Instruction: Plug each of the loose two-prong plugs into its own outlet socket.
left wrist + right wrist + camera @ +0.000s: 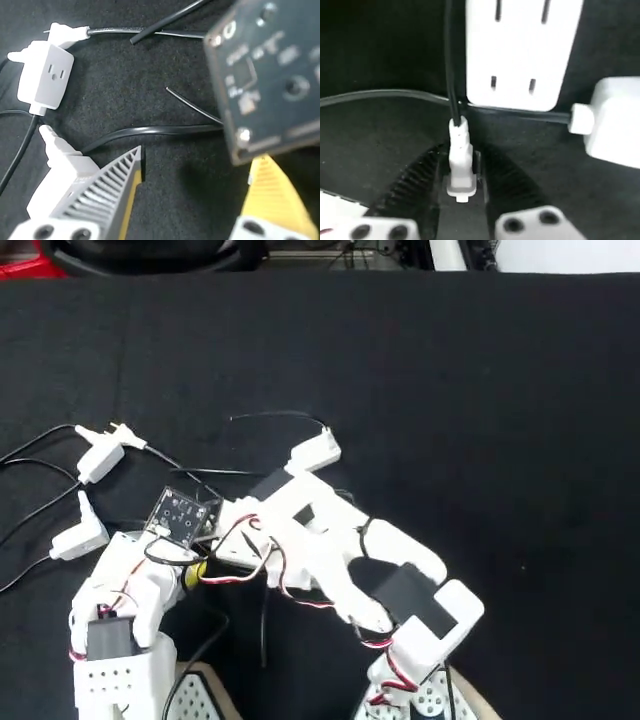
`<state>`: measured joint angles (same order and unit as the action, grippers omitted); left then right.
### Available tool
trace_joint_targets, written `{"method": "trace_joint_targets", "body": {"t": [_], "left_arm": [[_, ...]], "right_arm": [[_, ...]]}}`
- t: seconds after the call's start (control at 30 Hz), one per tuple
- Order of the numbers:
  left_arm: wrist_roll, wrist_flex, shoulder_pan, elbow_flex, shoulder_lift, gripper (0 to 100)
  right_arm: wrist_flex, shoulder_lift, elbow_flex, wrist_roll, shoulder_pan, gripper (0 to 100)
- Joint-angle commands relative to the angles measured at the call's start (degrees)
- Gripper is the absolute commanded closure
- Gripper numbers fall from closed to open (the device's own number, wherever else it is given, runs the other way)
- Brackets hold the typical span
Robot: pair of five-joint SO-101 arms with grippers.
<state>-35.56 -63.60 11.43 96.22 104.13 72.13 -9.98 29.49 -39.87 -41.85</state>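
Observation:
My right gripper (461,162) is shut on a small white two-prong plug (460,165) whose black cable runs away from the jaws. Just beyond it lies a white outlet block (520,55) with two pairs of slots facing me. In the left wrist view my left gripper (200,155) is open over bare black cloth, holding nothing. A white socket adaptor (45,75) lies beyond it, with another white plug (67,32) against its far corner. A second white adaptor (60,170) sits partly behind one finger. In the high view both adaptors (100,458) (80,535) lie at the left.
A dark circuit board (180,515) on the right arm hangs over the left gripper's space (265,75). Black cables (150,131) snake across the cloth around the adaptors. Another white block (615,125) with a cable lies beside the outlet block. The table's far and right areas are bare cloth (480,390).

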Motion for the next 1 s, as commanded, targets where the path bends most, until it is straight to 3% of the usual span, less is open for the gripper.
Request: {"method": "trace_joint_targets", "body": {"t": [0.0,0.2,0.37,0.57,0.7,0.8,0.97], "left_arm": [[-0.1,-0.1,-0.6,1.1,0.0,66],[-0.1,0.1,-0.4,1.1,0.0,66],[1.1,0.4,-0.2,0.9,0.1,66],[14.2,2.6,5.2,-3.0,0.2,66],[23.3,3.1,7.9,-9.0,0.2,66],[29.5,2.9,4.9,-13.8,0.2,66],[32.9,2.4,-8.1,-18.7,0.2,66]], "right_arm": [[-0.6,1.2,-0.3,1.8,-0.8,98.7],[0.8,3.5,-4.2,10.6,0.4,98.7],[5.1,15.5,-3.8,16.9,0.8,98.7],[5.5,29.0,-3.5,31.3,3.0,98.7],[-2.0,34.2,1.1,36.2,0.0,98.7],[-9.4,37.4,7.4,36.8,-5.5,98.7],[-17.1,41.4,14.2,36.8,-9.0,98.7]]}}
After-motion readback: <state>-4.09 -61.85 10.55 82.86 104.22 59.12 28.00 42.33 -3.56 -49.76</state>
